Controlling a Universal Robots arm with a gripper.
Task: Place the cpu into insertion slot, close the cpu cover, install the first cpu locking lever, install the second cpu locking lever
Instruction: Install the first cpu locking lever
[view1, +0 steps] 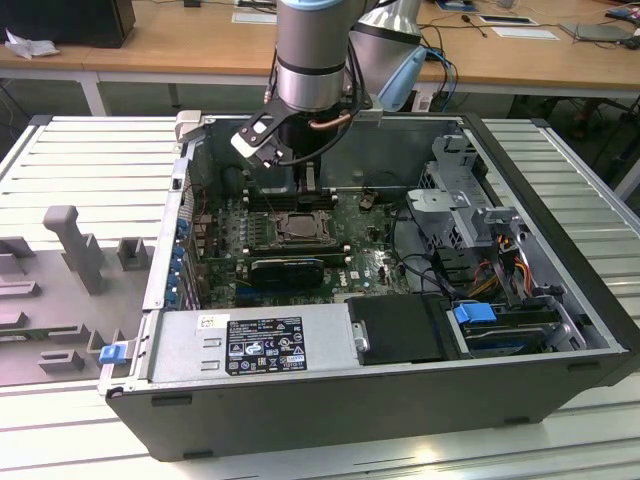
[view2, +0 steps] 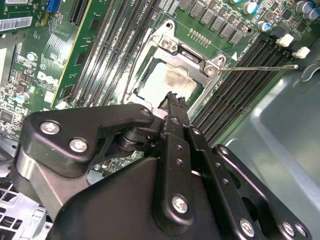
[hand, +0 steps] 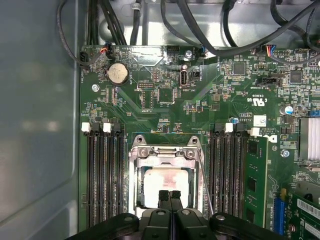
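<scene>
The insertion slot (view1: 300, 228) sits on the green board inside the open computer case. In both wrist views the pale cpu (hand: 165, 184) (view2: 165, 80) lies in the slot, seen through the square window of the silvery cpu cover (hand: 162, 155) (view2: 189, 50), which lies flat over it. One thin locking lever (view2: 260, 67) (hand: 206, 187) sticks out sideways over the black memory slots. Another thin lever (view2: 134, 70) runs along the opposite side of the socket. My gripper (hand: 170, 195) (view2: 175, 97) (view1: 306, 182) hangs just above the socket's edge, fingers shut together with nothing between them.
Long black memory slots (hand: 106, 175) flank the socket on both sides. The case's grey wall (hand: 40, 125) rises close by, and cables (hand: 210, 30) run along the board's far edge. A power supply (view1: 250, 345) and drive bay (view1: 490, 250) occupy the case's other parts.
</scene>
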